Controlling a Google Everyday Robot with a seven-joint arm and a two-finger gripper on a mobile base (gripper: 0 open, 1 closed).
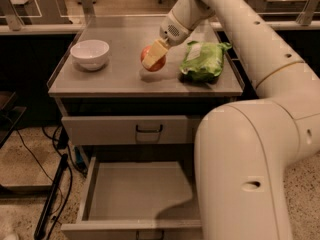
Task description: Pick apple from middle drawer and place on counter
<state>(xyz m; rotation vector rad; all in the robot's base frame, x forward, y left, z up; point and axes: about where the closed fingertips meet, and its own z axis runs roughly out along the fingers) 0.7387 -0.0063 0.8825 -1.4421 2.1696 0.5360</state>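
Note:
My gripper (153, 57) is over the middle of the counter (115, 76), reaching in from the upper right. It is shut on the red-orange apple (159, 65), with a pale finger (151, 55) across the apple's front. The apple is held low over the counter, between the white bowl and the green bag; I cannot tell whether it touches the surface. The middle drawer (140, 196) is pulled open below, with a bare grey floor.
A white bowl (90, 54) stands at the counter's left. A green bag (204, 60) lies at its right. The top drawer (135, 130) is closed. My large white arm (240, 149) covers the drawers' right side. Cables (52, 184) lie on the floor at left.

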